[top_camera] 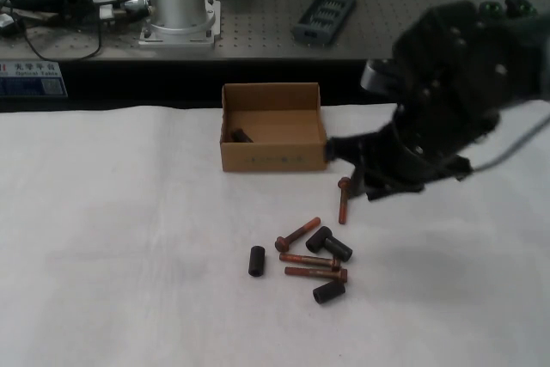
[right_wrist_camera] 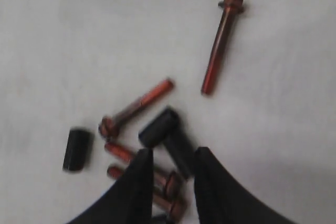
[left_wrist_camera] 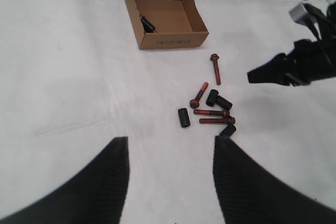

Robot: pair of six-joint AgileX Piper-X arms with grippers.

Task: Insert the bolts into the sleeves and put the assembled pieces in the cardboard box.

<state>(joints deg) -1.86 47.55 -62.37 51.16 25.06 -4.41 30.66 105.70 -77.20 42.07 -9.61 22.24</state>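
Bolts and sleeves clustered in front of the cardboard box
Right tool closing above them near the box's front corner; left tool released, well back over the desk

Open cardboard box, upright, holds one dark piece. Just beyond its front wall, four reddish bolts and four black sleeves lie loose, unassembled.

A lab: a perforated optical breadboard with cabling behind a white-clothed bench.
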